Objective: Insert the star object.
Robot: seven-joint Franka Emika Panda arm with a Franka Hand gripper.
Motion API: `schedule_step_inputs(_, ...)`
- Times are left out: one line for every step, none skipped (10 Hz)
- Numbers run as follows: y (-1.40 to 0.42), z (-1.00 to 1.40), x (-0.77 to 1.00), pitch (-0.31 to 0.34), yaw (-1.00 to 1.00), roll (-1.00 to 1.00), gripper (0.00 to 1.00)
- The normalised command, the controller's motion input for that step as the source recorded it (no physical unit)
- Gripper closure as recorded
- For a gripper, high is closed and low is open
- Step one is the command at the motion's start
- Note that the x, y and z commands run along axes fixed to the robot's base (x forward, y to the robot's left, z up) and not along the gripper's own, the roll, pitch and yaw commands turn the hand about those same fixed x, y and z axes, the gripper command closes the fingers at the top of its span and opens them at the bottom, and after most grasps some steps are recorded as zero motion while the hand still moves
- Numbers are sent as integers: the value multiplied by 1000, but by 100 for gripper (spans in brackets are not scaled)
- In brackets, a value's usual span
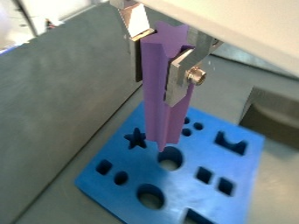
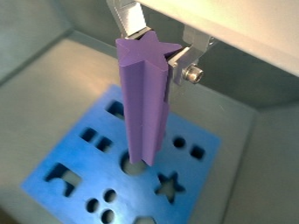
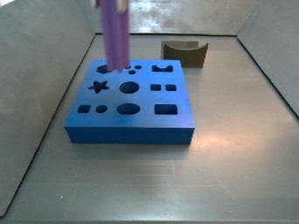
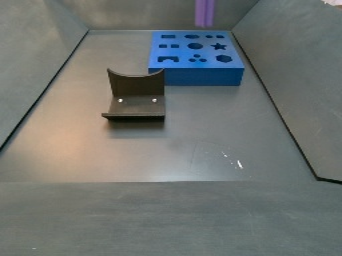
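Observation:
My gripper (image 1: 160, 61) is shut on the top of the star object (image 1: 163, 96), a long purple bar with ridged star-section sides, held upright. Both wrist views show it, so the gripper (image 2: 156, 48) and bar (image 2: 142, 101) are seen from the opposite side too. The bar hangs above the blue block (image 1: 239, 166), which has several shaped holes. Its lower end is near the star hole (image 1: 136, 137) and a round hole (image 1: 172, 158), in neither. In a side view the bar (image 3: 115, 35) stands over the block's (image 3: 128, 131) far left part, behind the star hole (image 3: 100, 86). The gripper is out of one side view; only its finger tips show in the other.
A brown curved block (image 3: 184, 52) lies on the grey floor behind the blue block; it also shows in a side view (image 4: 134, 95), close to the blue block (image 4: 194, 77). Grey walls ring the floor. The bar (image 4: 206, 12) shows at the frame's upper edge.

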Motion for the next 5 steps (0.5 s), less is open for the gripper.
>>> schedule_step_inputs(51, -614, -526, -26, -651, -240, 100)
schedule_step_inputs(0, -531, -380, -21, -714, -257, 100)
schedule_step_inputs(0, -343, -43, 0, -871, -219, 100)
schedule_step_inputs(-37, -134, 0, 0, -937, -149, 100)
schedule_step_inputs(-31, -174, 0, 0, -894, -184, 100)
